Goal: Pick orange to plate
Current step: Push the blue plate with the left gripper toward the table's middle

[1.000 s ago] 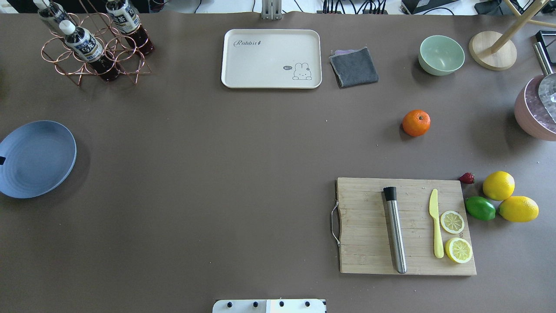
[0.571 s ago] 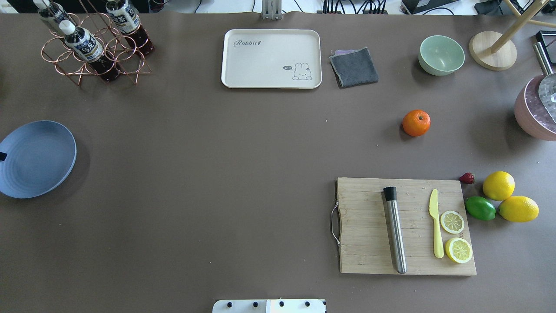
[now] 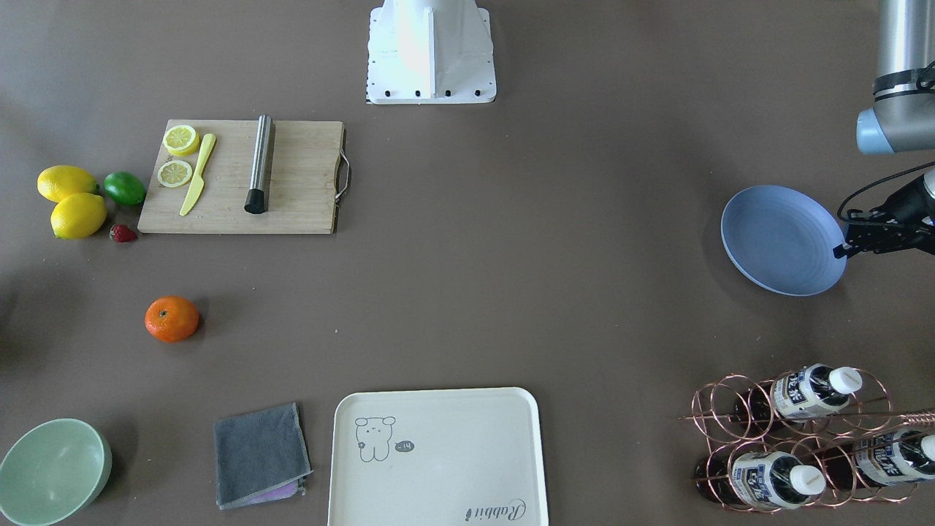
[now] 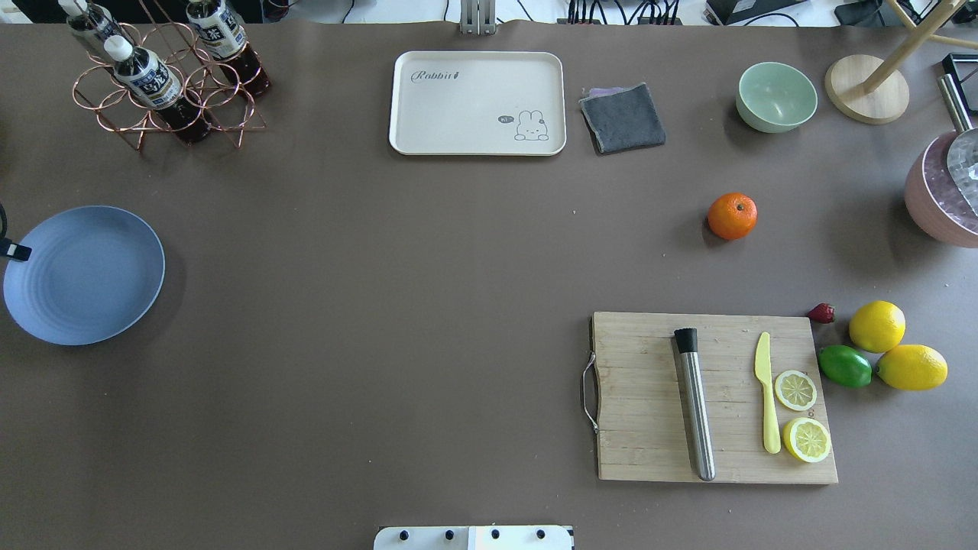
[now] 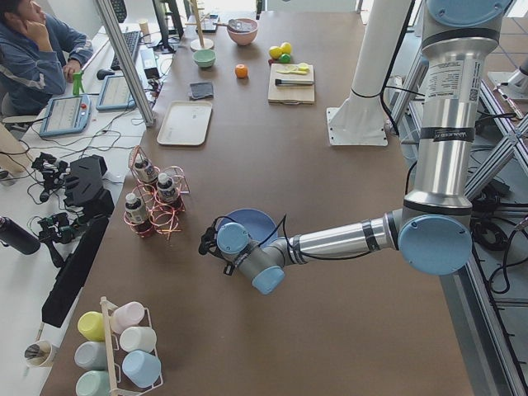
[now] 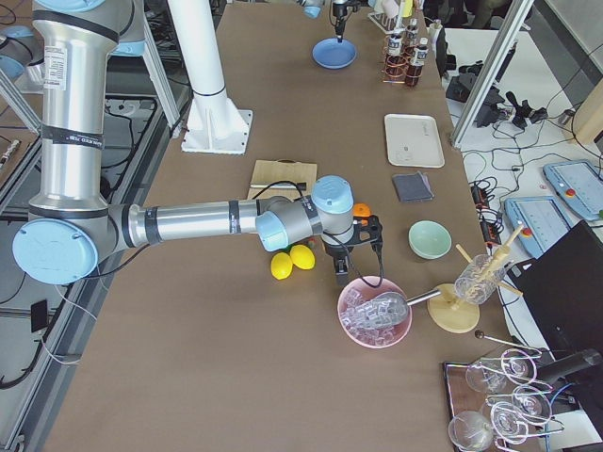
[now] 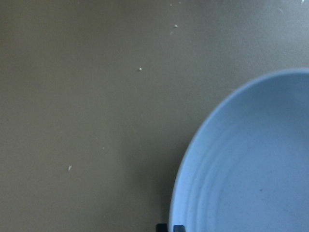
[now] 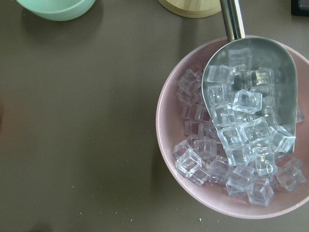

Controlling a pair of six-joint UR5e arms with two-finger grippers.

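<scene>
The orange (image 4: 732,216) rests on the brown table right of centre, beyond the cutting board, untouched; it also shows as the orange (image 3: 172,318) in the front-facing view. The periwinkle plate (image 4: 84,275) lies at the table's far left. My left gripper (image 3: 846,248) pinches the plate's (image 3: 781,237) outer rim, and its dark fingertip (image 4: 15,250) pokes in at the overhead view's left edge. The right gripper (image 6: 341,271) hangs above the table between the orange and the ice bowl; only the right side view shows it, so open or shut I cannot tell.
A cutting board (image 4: 642,397) holds a steel muddler, a yellow knife and lemon slices. Two lemons (image 4: 877,326), a lime and a strawberry lie beside it. A pink bowl (image 4: 928,202) of ice, green bowl (image 4: 776,96), grey cloth (image 4: 623,117), cream tray (image 4: 477,103) and bottle rack (image 4: 164,76) line the far side.
The plate has slid toward the table's centre, to the right in the overhead view, with the left gripper's fingertip following on its rim. The orange has not moved.
</scene>
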